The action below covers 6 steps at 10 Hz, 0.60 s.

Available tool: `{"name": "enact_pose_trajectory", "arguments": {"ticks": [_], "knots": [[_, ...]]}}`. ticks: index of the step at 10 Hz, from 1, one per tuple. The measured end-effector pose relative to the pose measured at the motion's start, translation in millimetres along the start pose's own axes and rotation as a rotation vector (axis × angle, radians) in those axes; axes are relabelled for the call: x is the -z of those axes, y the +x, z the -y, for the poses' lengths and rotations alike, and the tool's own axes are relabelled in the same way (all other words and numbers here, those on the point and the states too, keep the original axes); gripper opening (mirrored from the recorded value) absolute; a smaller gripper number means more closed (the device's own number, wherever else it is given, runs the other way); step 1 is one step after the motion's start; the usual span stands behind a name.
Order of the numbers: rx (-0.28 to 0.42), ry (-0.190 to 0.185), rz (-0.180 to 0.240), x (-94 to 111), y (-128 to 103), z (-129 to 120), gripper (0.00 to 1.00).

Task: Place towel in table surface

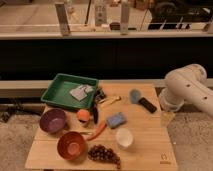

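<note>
A grey towel [81,92] lies crumpled in the green tray [55,90] at the back left of the wooden table [150,145]. My white arm [187,90] reaches in from the right, off the table's right edge. My gripper [167,118] hangs below the arm at the table's right edge, far from the towel and holding nothing that I can see.
On the table are a purple bowl [52,120], an orange bowl [72,145], grapes [104,154], a white cup [124,137], a blue sponge [116,120], an orange [83,115], a carrot [98,131] and a black-handled brush [141,100]. A dark counter stands behind.
</note>
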Motion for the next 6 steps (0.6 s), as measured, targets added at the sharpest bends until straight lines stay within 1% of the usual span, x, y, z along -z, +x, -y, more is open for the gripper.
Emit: {"name": "enact_pose_trajectory", "arguments": {"ticks": [5, 6], "knots": [[0.000, 0.000, 0.000, 0.0, -0.1, 0.0, 0.80], [0.008, 0.001, 0.000, -0.6, -3.0, 0.3, 0.80]]}}
